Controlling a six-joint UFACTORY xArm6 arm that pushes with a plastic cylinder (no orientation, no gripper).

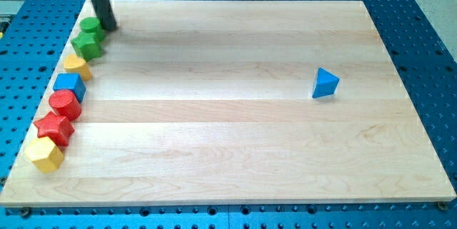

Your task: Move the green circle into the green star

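The green circle (91, 26) sits at the view's upper left, near the board's left edge. The green star (87, 44) lies just below it, touching or nearly touching it. My tip (109, 26) is at the green circle's right side, right against it. The dark rod rises from there to the view's top edge.
A column of blocks runs down the left edge below the green star: a yellow block (77, 65), a blue cube (69, 85), a red cylinder (66, 104), a red star (54, 128), a yellow hexagon (45, 155). A blue triangle (325, 83) stands at the right. The wooden board (235, 143) lies on a blue pegboard.
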